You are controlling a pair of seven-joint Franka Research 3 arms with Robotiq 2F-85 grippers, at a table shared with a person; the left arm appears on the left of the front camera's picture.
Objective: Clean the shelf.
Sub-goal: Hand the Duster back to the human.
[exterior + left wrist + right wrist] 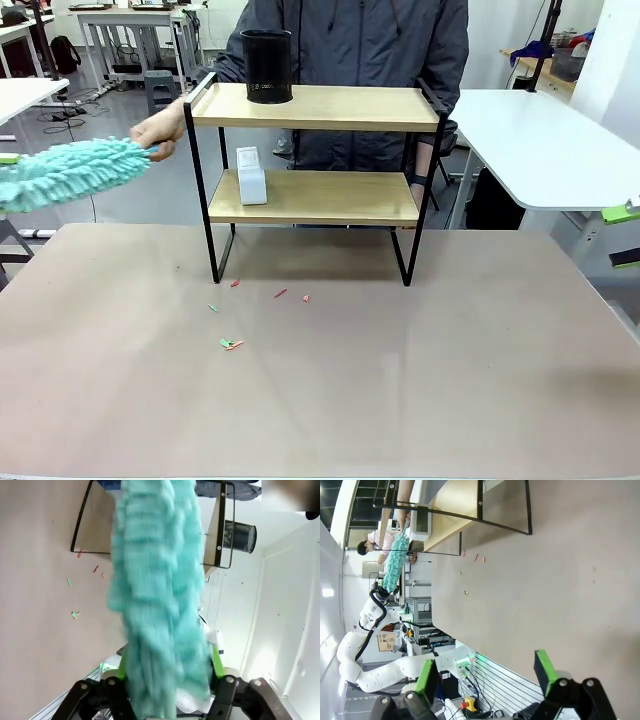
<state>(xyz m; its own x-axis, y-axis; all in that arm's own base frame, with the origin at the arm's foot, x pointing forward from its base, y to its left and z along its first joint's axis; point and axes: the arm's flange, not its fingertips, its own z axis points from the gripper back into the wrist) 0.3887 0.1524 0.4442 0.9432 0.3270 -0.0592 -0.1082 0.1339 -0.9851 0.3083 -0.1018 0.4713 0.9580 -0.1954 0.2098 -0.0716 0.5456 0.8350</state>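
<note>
Seemingly, left claw (167, 690) straddles duster (157, 595), hand (160, 130) gripping

White tables (540, 140) stand beside and behind the beige-topped table (320, 380), on a grey floor (140, 190).

Black cup (267, 66) on shelf (315, 108) top

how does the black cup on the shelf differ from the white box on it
The black cup stands on the top board of the shelf, near its left end; the white box sits on the lower board. The black cup is round, dark and the larger of the two; the white box is blocky and pale. Both stand upright toward the shelf's left side.
</note>
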